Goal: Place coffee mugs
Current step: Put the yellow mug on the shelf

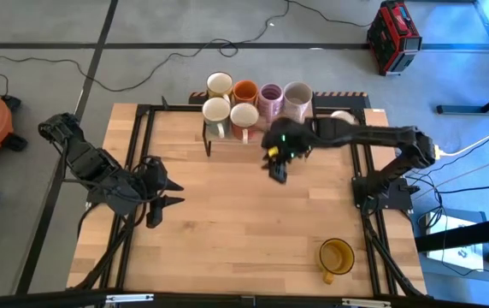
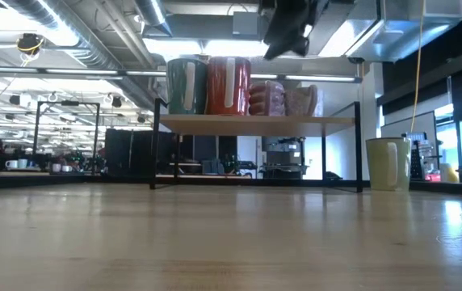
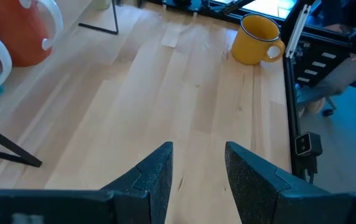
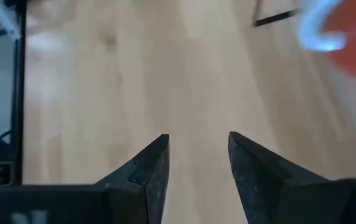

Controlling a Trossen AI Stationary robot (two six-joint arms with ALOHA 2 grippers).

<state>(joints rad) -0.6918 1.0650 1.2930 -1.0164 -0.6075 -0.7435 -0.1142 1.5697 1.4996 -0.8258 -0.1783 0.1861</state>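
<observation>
Six mugs stand on a black-framed rack point(image 1: 257, 128) at the table's far edge: cream point(image 1: 219, 84), orange point(image 1: 244, 90), lilac point(image 1: 270, 96) and grey point(image 1: 297, 96) behind, a teal and a red-orange one in front. Another cream mug point(image 2: 388, 162) stands on the table right of the rack. An amber mug point(image 1: 336, 257) point(image 3: 257, 40) sits near the table's near right corner. My right gripper point(image 1: 276, 167) point(image 4: 198, 155) hangs open and empty above the table, just in front of the rack. My left gripper point(image 1: 166, 192) point(image 3: 200, 168) waits open over the table's left part.
The rack's shelf point(image 2: 255, 121) stands raised on thin black legs, with room beneath. Black frame rails point(image 1: 146, 171) run along the table's left and right sides. Bare wood point(image 1: 244, 222) lies between the grippers and the amber mug.
</observation>
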